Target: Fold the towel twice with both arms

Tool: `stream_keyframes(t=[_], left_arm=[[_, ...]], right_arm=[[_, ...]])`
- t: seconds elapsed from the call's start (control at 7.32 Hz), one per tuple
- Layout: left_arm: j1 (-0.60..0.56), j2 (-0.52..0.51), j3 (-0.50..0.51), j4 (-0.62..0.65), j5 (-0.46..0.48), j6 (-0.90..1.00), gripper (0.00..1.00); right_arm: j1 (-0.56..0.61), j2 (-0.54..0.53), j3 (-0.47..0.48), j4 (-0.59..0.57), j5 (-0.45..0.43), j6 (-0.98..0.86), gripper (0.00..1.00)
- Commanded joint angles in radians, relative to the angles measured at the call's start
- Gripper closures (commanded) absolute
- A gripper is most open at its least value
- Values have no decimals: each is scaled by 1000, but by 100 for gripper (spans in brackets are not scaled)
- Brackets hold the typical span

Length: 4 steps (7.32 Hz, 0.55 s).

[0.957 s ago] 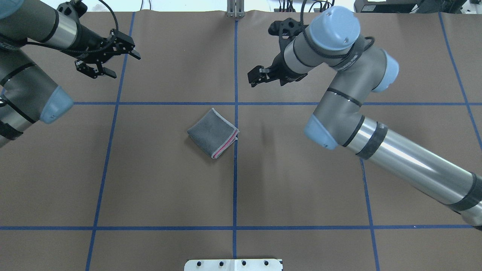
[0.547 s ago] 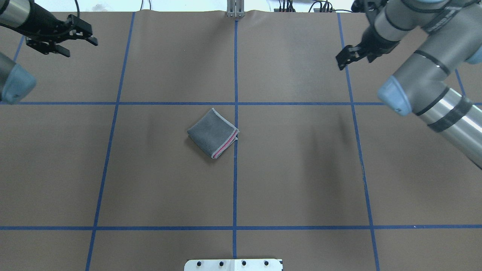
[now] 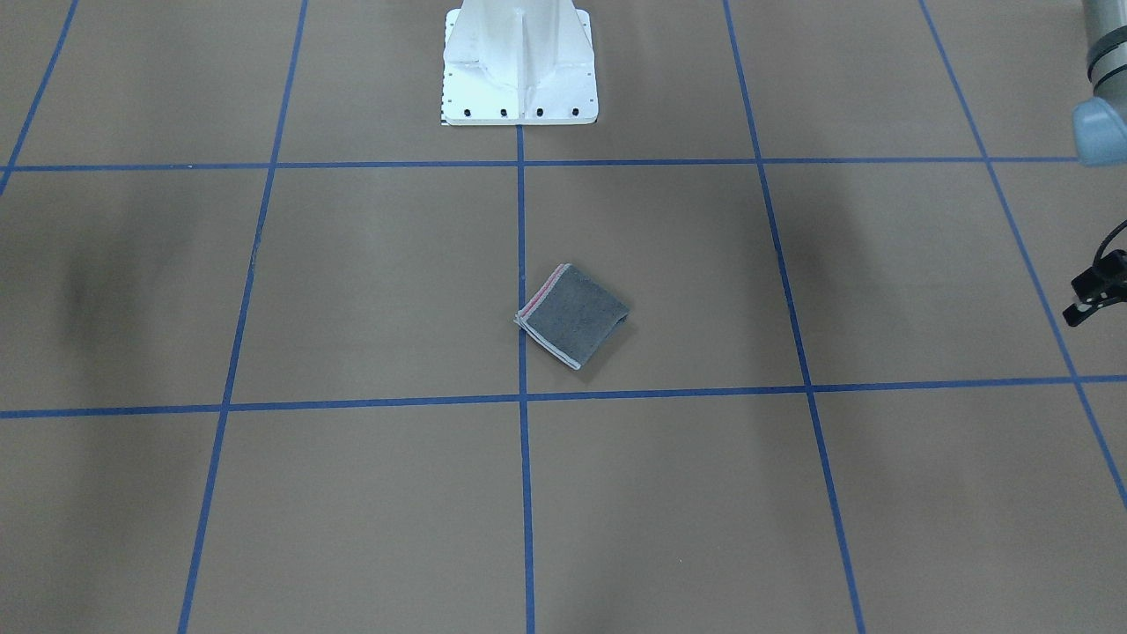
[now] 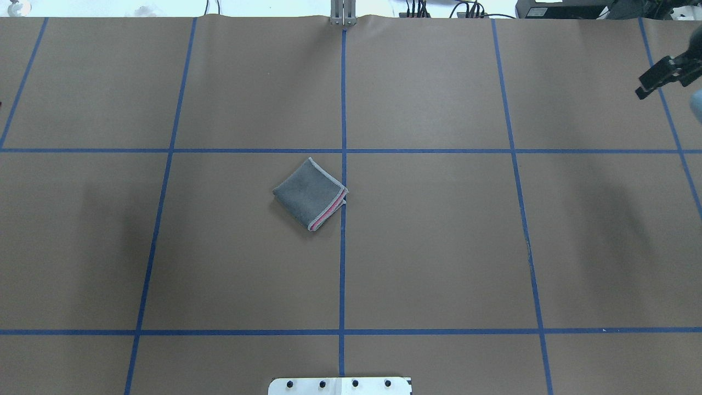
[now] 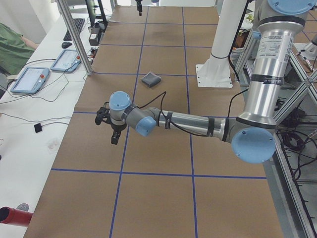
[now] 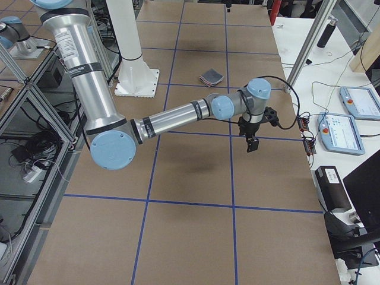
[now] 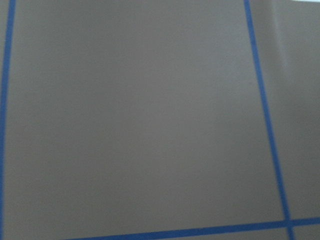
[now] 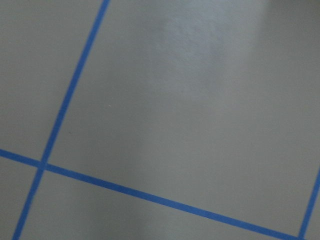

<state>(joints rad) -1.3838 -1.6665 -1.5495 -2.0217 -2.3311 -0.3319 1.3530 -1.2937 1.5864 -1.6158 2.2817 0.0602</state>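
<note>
Folded dark-grey terry towel (image 4: 310,193) sits central on the brown counter (image 4: 439,247). Left pincer (image 5: 114,135) and right pincer (image 4: 655,79) hang well apart on either side, about equally distant. Both are open.

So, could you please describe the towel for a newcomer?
On the brown table gridded in blue, look beside the centre tape line, ahead of the white pedestal. The towel is the only cloth: a folded grey square, pink showing along one edge.

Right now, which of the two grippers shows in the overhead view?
The right gripper, at that view's upper right edge, far from the towel. The left gripper is outside that frame; the front-facing view catches it at its right edge.
</note>
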Motion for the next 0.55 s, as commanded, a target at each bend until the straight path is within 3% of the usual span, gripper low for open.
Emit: stream_keyframes(t=[0.0, 0.27, 0.41], left_arm=[[-61, 136, -108, 12, -17, 92, 0], [-110, 203, -121, 17, -8, 300, 0], [-135, 255, -121, 14, -4, 353, 0]], right_arm=[[118, -94, -25, -6, 27, -118, 0], [123, -149, -48, 32, 4, -122, 0], [129, -188, -49, 125, 4, -115, 0]])
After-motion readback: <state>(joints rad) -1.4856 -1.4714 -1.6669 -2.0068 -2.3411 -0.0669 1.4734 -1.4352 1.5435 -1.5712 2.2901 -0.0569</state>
